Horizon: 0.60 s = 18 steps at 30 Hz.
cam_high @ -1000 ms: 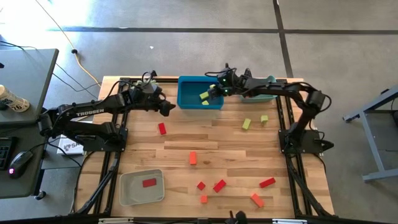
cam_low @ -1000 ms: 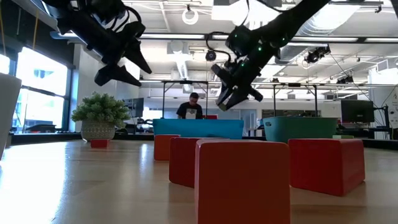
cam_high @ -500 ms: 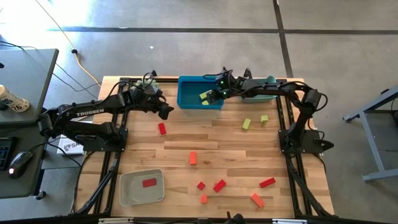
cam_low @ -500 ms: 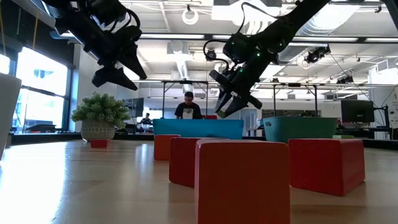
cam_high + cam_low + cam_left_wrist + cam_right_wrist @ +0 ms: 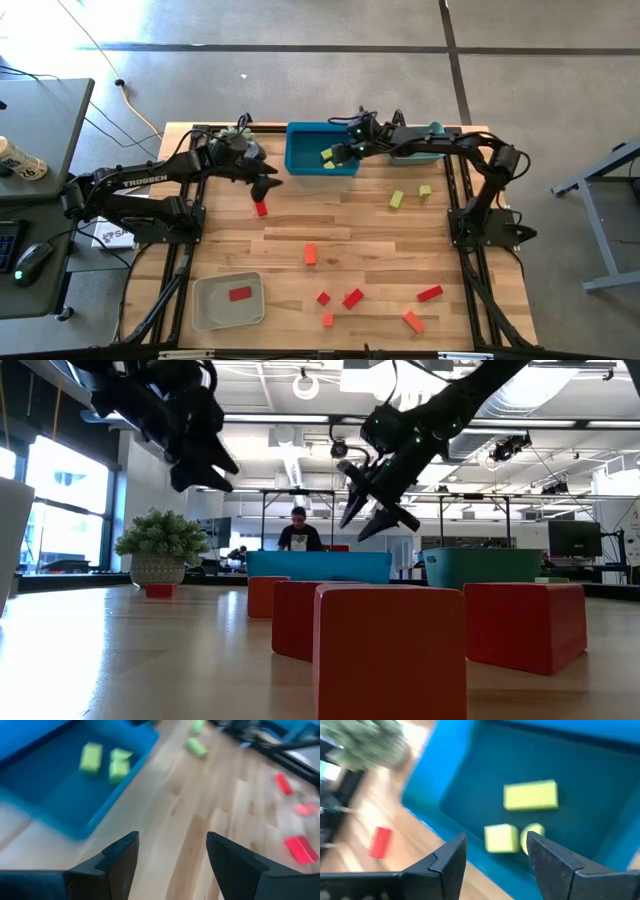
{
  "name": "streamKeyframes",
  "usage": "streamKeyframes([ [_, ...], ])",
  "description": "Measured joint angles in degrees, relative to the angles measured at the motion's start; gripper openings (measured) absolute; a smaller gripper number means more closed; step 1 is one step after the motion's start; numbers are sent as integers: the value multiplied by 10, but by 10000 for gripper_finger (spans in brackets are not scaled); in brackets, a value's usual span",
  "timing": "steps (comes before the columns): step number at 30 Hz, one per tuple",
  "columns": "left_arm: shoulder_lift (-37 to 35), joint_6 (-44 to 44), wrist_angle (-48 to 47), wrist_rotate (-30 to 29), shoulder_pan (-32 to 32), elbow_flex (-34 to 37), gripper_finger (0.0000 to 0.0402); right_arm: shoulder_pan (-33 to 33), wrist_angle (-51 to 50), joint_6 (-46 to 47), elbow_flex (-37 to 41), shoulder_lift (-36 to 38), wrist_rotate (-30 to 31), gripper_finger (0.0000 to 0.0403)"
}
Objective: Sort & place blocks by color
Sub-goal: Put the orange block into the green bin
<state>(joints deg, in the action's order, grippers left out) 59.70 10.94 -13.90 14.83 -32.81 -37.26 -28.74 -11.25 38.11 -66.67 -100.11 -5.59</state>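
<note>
My right gripper (image 5: 343, 152) (image 5: 496, 852) hangs open over the blue tray (image 5: 300, 150), holding nothing. Three yellow-green blocks (image 5: 530, 795) (image 5: 501, 838) (image 5: 532, 837) lie on the tray's floor below it. My left gripper (image 5: 265, 184) (image 5: 172, 852) is open in the air just left of the tray, above a red block (image 5: 261, 208). Two yellow-green blocks (image 5: 397, 199) (image 5: 425, 190) lie on the table to the right. Red and orange blocks (image 5: 353, 298) (image 5: 310, 254) are scattered toward the near edge.
A grey tray (image 5: 205, 310) at the near left holds one red block (image 5: 239, 293). A teal tray (image 5: 425, 155) stands at the far right, behind my right arm. A potted green plant (image 5: 160, 545) sits at the far left. A person (image 5: 299, 530) stands beyond the table.
My right gripper has opened above the blue tray while staying in place. My left gripper has rolled at the wrist, and its fingertips now point more toward the near edge; it has stayed open.
</note>
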Motion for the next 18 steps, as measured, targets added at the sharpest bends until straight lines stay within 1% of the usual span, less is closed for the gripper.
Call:
streamKeyframes([
  [2,0,-40,17,22,3,-3,223,6,6,0,0,15,10,194],
  [4,0,-80,23,30,10,-16,223,15,12,-1,0,31,23,194],
  [12,0,-244,25,30,61,-97,223,55,17,-1,0,83,74,194],
  [18,0,-356,45,28,95,-125,223,83,17,5,0,95,90,194],
])
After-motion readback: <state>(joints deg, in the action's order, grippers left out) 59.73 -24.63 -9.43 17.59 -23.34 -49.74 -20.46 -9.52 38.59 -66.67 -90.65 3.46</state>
